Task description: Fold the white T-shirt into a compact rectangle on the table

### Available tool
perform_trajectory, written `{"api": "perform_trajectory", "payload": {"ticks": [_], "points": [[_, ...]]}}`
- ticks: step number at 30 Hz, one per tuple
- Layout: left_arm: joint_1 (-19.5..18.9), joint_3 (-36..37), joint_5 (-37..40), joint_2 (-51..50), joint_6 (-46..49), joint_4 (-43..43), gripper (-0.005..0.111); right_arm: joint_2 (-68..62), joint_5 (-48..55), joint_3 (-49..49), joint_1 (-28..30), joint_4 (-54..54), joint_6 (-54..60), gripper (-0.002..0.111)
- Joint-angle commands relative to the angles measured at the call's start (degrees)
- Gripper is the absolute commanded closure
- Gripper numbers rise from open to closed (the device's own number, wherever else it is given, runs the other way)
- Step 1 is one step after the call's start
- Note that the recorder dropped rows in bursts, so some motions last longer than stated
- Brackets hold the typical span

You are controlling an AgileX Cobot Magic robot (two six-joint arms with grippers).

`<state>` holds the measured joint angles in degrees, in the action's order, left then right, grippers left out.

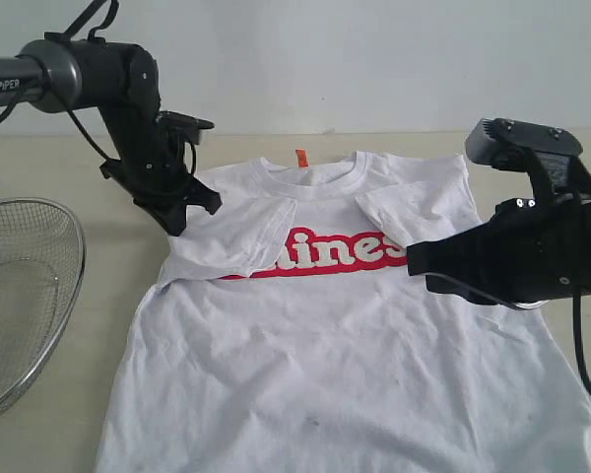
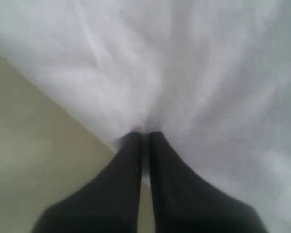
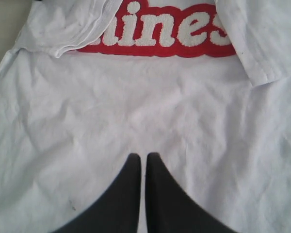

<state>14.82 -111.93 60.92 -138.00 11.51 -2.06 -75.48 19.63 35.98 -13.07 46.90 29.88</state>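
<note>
Sleeves lie turned in on the white T-shirt, flat face-up on the worktop, so you likely need a side fold next: first part the left fingers and right fingers (both pairs pressed together).

Light was bright, even and diffuse, casting only faint soft shadows on the table. The white T-shirt looked nearly washed out in the left wrist view, which was blurred throughout. The right wrist view held the cloth's wrinkles fairly sharp, but the right gripper near the lens was soft.
</note>
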Motion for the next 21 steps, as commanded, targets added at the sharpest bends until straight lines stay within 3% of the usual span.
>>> {"api": "perform_trajectory", "payload": {"ticks": [1,5,10,13,17,21], "points": [[-1.1,-0.4,-0.5,-0.3,-0.4,0.8,0.102,0.5,-0.4,0.0,-0.1,-0.2,0.6,0.108],[-1.5,-1.7,0.1,-0.3,-0.4,-0.1,0.102,0.5,-0.5,0.0,-0.1,-0.2,0.6,0.108],[-3.0,-6.7,9.0,0.1,0.1,-7.2,0.102,-1.2,-0.5,0.0,-0.1,-0.2,0.6,0.108],[-4.4,-7.6,9.0,2.8,2.0,-13.0,0.102,-0.9,-1.0,0.1,-0.1,-0.3,0.6,0.108],[-7.2,-4.9,9.0,8.9,6.0,-27.8,0.102,2.0,-0.6,0.1,-0.1,-1.1,-0.7,0.108],[-8.3,0.5,9.0,16.8,7.0,-31.9,0.102,7.9,-0.9,0.1,0.0,-4.0,-4.5,0.108]]}}
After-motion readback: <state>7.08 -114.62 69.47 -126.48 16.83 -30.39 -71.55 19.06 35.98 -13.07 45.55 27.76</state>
